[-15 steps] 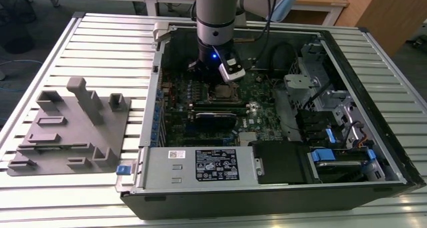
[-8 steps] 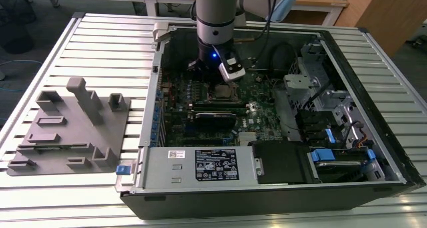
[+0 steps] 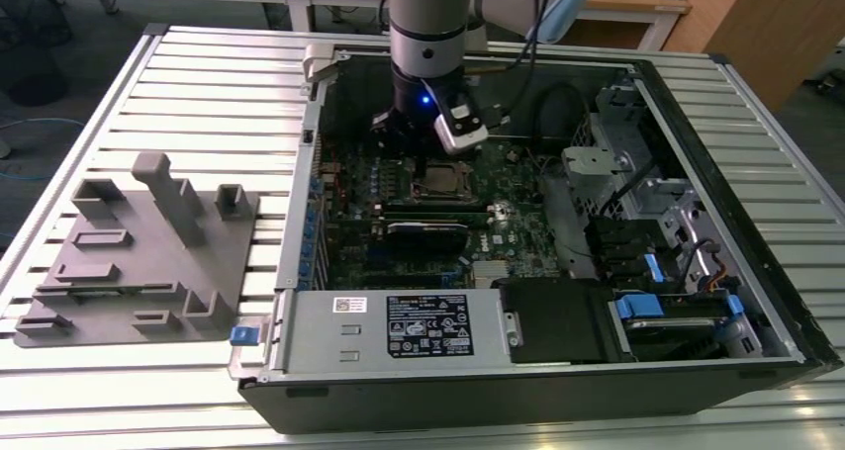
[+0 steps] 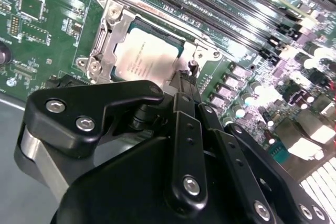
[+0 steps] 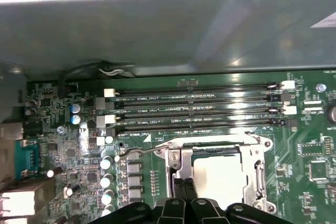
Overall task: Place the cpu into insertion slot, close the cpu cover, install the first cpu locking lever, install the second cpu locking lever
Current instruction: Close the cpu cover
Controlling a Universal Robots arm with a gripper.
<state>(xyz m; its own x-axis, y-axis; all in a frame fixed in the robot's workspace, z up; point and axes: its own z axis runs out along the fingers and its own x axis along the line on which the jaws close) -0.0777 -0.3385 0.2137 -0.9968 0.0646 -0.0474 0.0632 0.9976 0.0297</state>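
- Ribbed metal worktop (image 3: 158, 64), carrying an open computer case (image 3: 528, 391); grey fixture block (image 3: 133, 262) beside it on the exterior view's left.
- Slot (image 3: 442, 180): on the green board inside the case, directly under the arm.
- Cpu (image 4: 142, 59): seated flat in the slot, silver face up.
- Cover (image 4: 107, 40): lying down over the cpu, framing its face.
- Lever (image 5: 139, 151): thin wire rod running along the slot's edge on the memory-slot (image 5: 194, 111) side.
- Hand (image 4: 185, 85): fingers pressed together, nothing visible between them, tips at the slot's rim just beside the cover.
- Handling, judged: cpu light, rigid and fragile, best held by its edges; cover thin, stiff sheet metal; lever springy and slippery, best taken at its bent end.
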